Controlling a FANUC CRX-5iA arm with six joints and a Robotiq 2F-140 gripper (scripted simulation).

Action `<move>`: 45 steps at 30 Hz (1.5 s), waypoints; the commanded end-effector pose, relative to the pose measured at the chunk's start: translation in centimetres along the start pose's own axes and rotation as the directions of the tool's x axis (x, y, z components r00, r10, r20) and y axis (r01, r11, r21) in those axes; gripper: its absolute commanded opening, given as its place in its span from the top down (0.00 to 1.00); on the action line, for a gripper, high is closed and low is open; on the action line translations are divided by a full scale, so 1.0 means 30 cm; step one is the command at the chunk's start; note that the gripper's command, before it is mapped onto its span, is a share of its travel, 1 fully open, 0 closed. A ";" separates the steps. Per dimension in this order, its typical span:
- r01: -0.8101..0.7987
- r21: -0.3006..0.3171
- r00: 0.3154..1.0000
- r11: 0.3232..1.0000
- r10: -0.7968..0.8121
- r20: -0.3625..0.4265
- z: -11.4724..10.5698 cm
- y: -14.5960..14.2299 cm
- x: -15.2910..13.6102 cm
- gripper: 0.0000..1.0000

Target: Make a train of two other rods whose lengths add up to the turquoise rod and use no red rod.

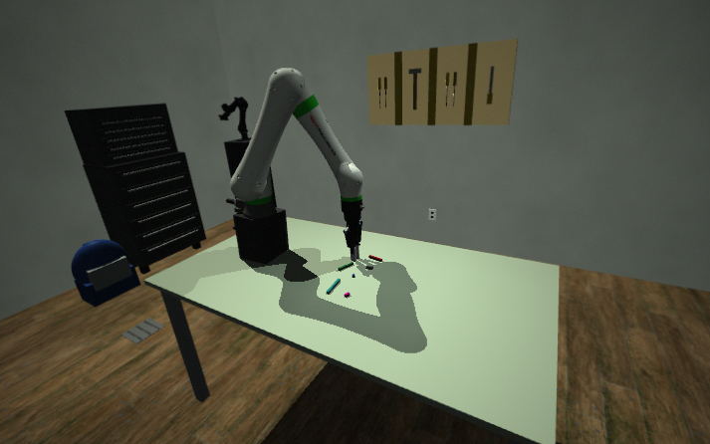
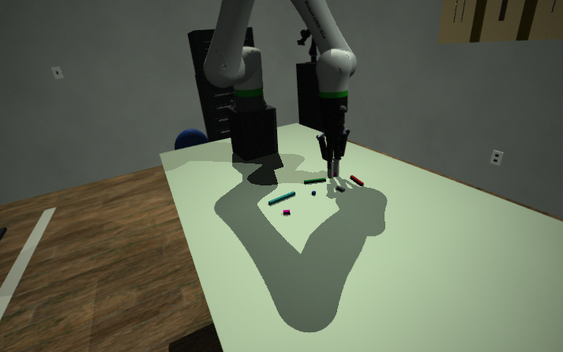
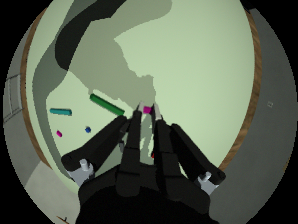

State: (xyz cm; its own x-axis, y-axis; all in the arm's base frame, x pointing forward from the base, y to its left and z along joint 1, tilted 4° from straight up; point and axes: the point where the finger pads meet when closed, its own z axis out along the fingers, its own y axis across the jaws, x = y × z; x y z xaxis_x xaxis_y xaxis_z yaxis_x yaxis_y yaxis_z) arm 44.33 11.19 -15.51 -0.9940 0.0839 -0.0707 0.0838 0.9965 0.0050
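Well to the left of the gripper (image 2: 333, 171) lies the turquoise rod (image 2: 281, 197), with a spare magenta rod (image 2: 286, 211) near it. The green rod (image 2: 314, 180) lies just left of the fingertips. The fingers stand narrow, pinched on a magenta rod (image 3: 147, 110) down at the table (image 2: 449, 271), close to the green rod's end. The red rod (image 2: 356, 180) lies to the right. The step in hand appears to be joining magenta to green; the next move calls for butting them in line.
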 end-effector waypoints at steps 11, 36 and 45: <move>0.000 0.000 1.000 1.000 0.000 0.000 0.000 0.000 0.000 0.91; 0.000 0.000 1.000 1.000 0.000 0.000 -0.278 0.000 0.000 0.91; 0.000 0.000 1.000 1.000 0.000 0.000 -0.333 0.000 0.000 0.91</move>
State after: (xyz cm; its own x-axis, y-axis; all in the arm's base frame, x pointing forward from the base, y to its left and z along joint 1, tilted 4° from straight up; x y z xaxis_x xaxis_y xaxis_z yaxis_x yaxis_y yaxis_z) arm 43.62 11.19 -5.60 -0.9940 0.0839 -0.0705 0.0838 0.9965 0.0048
